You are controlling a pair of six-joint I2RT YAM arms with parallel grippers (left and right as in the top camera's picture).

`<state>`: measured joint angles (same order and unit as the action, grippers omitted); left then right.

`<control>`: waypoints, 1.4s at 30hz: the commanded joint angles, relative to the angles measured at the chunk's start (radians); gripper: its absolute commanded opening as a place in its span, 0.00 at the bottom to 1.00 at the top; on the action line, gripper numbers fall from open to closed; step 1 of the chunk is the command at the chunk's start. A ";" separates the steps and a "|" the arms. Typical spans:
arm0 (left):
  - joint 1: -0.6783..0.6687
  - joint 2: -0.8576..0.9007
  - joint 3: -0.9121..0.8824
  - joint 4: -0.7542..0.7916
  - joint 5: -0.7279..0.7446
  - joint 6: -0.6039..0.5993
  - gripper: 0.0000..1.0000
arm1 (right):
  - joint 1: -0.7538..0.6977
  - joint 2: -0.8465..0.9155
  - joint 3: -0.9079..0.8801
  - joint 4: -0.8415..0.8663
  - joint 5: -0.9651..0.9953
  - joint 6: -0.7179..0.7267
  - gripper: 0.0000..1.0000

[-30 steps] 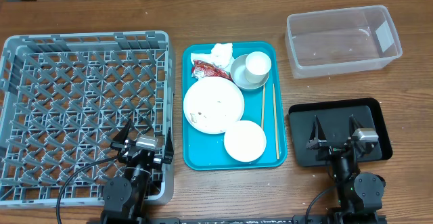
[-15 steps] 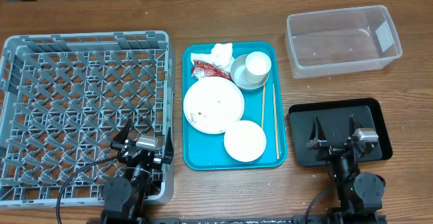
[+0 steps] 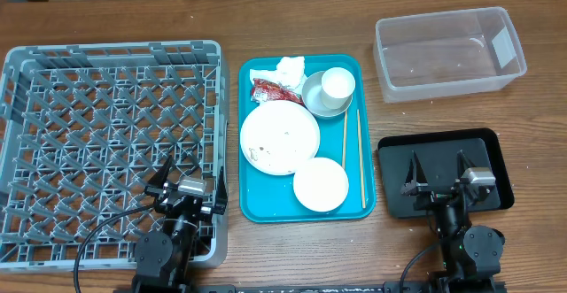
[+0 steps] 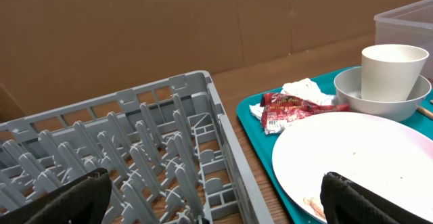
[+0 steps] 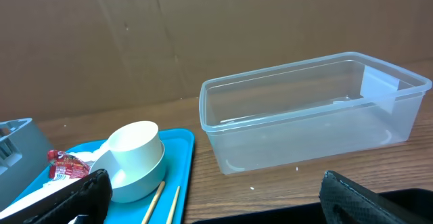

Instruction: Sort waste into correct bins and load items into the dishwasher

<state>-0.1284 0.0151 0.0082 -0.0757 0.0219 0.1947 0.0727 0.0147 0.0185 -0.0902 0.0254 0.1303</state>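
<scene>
Wood-grain tabletop [image 3: 292, 249] is seen from overhead, with a square grey plastic dish rack [image 3: 115, 52] with a lattice bottom set at the left. Beside it, a glossy teal tray [image 3: 266, 206] is laid out with a crumpled napkin [image 3: 290, 67], a red wrapper [image 3: 268, 89], a white cup [image 3: 337, 83] stood inside a grey bowl [image 3: 313, 104], a round plate [image 3: 283, 129] speckled with food scraps [image 3: 259, 154], a small bowl [image 3: 321, 185] and thin wooden chopsticks [image 3: 361, 156] along its right edge. A clear tub [image 3: 443, 17] is placed at the far right, with a shallow black tray [image 3: 493, 147] nearer the robot. The left gripper [image 3: 184, 173] is held low over the rack's near right corner, and the right gripper [image 3: 437, 165] over the black tray. Both are pointed away from the robot, with jaws spread wide and nothing held or touched.

From the left wrist, dark fingers [image 4: 67, 200] are seen at both lower corners, far apart, with the rack's pegs and the plate between them.

From the right wrist, the fingers [image 5: 61, 200] are likewise parted wide, and the translucent tub and the cup are framed ahead.
</scene>
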 commanded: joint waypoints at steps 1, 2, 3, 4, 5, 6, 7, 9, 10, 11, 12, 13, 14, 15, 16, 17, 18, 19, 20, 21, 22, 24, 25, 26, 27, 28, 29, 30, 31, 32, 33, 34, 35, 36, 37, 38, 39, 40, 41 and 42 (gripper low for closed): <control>0.007 -0.011 -0.003 -0.001 -0.003 0.015 1.00 | 0.006 -0.012 -0.011 0.006 -0.005 -0.004 1.00; 0.007 -0.011 -0.003 -0.001 -0.003 0.015 1.00 | 0.006 -0.012 -0.011 0.006 -0.005 -0.004 1.00; 0.007 -0.011 -0.003 -0.001 -0.003 0.015 1.00 | 0.006 -0.012 -0.011 0.006 -0.005 -0.004 1.00; 0.007 -0.011 -0.003 -0.001 -0.003 0.015 1.00 | 0.006 -0.012 -0.011 0.006 -0.005 -0.004 1.00; 0.007 -0.011 -0.003 -0.001 -0.003 0.015 1.00 | 0.006 -0.012 -0.011 0.006 -0.005 -0.004 1.00; 0.007 -0.011 -0.003 -0.001 -0.003 0.015 1.00 | 0.006 -0.012 -0.011 0.006 -0.005 -0.004 1.00; 0.007 -0.011 -0.003 -0.001 -0.003 0.015 1.00 | 0.006 -0.012 -0.011 0.006 -0.005 -0.004 1.00; 0.007 -0.011 -0.003 -0.001 -0.003 0.015 1.00 | 0.006 -0.012 -0.011 0.006 -0.005 -0.004 1.00; 0.007 -0.011 -0.003 0.024 -0.001 0.015 1.00 | 0.006 -0.012 -0.011 0.006 -0.005 -0.004 1.00; 0.007 -0.011 -0.003 0.059 0.024 -0.004 1.00 | 0.006 -0.012 -0.011 0.006 -0.005 -0.004 1.00; 0.006 -0.011 -0.003 0.085 0.093 -0.050 1.00 | 0.006 -0.012 -0.011 0.006 -0.005 -0.004 1.00; 0.004 -0.011 -0.003 0.108 0.165 -0.070 1.00 | 0.006 -0.012 -0.011 0.006 -0.005 -0.004 1.00; 0.005 -0.011 -0.003 0.152 0.189 -0.045 1.00 | 0.006 -0.012 -0.011 0.006 -0.005 -0.004 1.00; 0.005 -0.011 -0.003 0.194 0.214 -0.045 1.00 | 0.006 -0.012 -0.011 0.006 -0.005 -0.004 1.00; 0.004 -0.011 -0.003 0.252 0.249 -0.045 1.00 | 0.006 -0.012 -0.011 0.006 -0.005 -0.004 1.00; 0.005 -0.011 -0.003 0.315 0.280 -0.040 1.00 | 0.006 -0.012 -0.011 0.006 -0.005 -0.004 1.00; 0.005 -0.011 -0.003 0.366 0.295 -0.034 1.00 | 0.006 -0.012 -0.011 0.006 -0.005 -0.004 1.00; 0.005 -0.010 -0.003 0.419 0.297 -0.034 1.00 | 0.006 -0.012 -0.011 0.006 -0.005 -0.004 1.00; 0.005 -0.010 -0.003 0.466 0.296 -0.033 1.00 | 0.006 -0.012 -0.011 0.006 -0.005 -0.004 1.00; 0.005 -0.010 -0.003 0.510 0.296 -0.028 1.00 | 0.006 -0.012 -0.011 0.006 -0.005 -0.004 1.00; 0.005 -0.008 -0.001 0.554 0.296 -0.021 1.00 | 0.006 -0.012 -0.011 0.006 -0.005 -0.004 1.00; 0.005 0.004 0.021 0.589 0.297 -0.019 1.00 | 0.006 -0.012 -0.011 0.006 -0.005 -0.004 1.00; 0.005 0.015 0.042 0.582 0.301 -0.019 1.00 | 0.006 -0.012 -0.011 0.006 -0.005 -0.004 1.00; 0.005 0.032 0.068 0.564 0.312 -0.019 1.00 | 0.006 -0.012 -0.011 0.006 -0.005 -0.004 1.00; 0.005 0.062 0.108 0.533 0.320 -0.018 1.00 | 0.006 -0.012 -0.011 0.006 -0.005 -0.004 1.00; 0.005 0.095 0.147 0.499 0.325 -0.017 1.00 | 0.006 -0.012 -0.011 0.006 -0.005 -0.004 1.00; 0.005 0.146 0.203 0.450 0.333 -0.006 1.00 | 0.006 -0.012 -0.011 0.006 -0.005 -0.004 1.00; 0.005 0.210 0.270 0.387 0.348 0.014 1.00 | 0.006 -0.012 -0.011 0.006 -0.005 -0.004 1.00; 0.005 0.264 0.325 0.335 0.362 0.030 1.00 | 0.006 -0.012 -0.011 0.006 -0.005 -0.004 1.00; 0.005 0.351 0.412 0.254 0.383 0.049 1.00 | 0.006 -0.012 -0.011 0.006 -0.005 -0.004 1.00; 0.005 0.434 0.496 0.174 0.401 0.057 1.00 | 0.006 -0.012 -0.011 0.006 -0.005 -0.004 1.00; 0.005 0.521 0.587 0.087 0.418 0.062 1.00 | 0.006 -0.012 -0.011 0.006 -0.005 -0.004 1.00; 0.005 0.628 0.702 -0.022 0.437 0.065 1.00 | 0.006 -0.012 -0.011 0.006 -0.005 -0.004 1.00; 0.005 0.719 0.805 -0.125 0.457 0.067 1.00 | 0.006 -0.012 -0.011 0.006 -0.005 -0.004 1.00; 0.005 0.812 0.911 -0.232 0.479 0.074 1.00 | 0.006 -0.012 -0.011 0.006 -0.005 -0.004 1.00; 0.003 0.911 1.031 -0.350 0.500 0.075 1.00 | 0.006 -0.012 -0.011 0.006 -0.005 -0.004 1.00; 0.003 0.990 1.125 -0.437 0.515 0.075 1.00 | 0.006 -0.012 -0.011 0.006 -0.005 -0.004 1.00; 0.003 1.066 1.213 -0.509 0.531 0.068 1.00 | 0.006 -0.012 -0.011 0.006 -0.005 -0.004 1.00; 0.003 1.146 1.303 -0.581 0.549 0.047 1.00 | 0.006 -0.012 -0.011 0.006 -0.005 -0.004 1.00; 0.003 1.208 1.371 -0.636 0.565 0.023 1.00 | 0.006 -0.012 -0.011 0.006 -0.005 -0.004 1.00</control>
<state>-0.1291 1.0863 1.2213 -0.6308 0.4973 0.2409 0.0727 0.0139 0.0181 -0.0906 0.0254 0.1295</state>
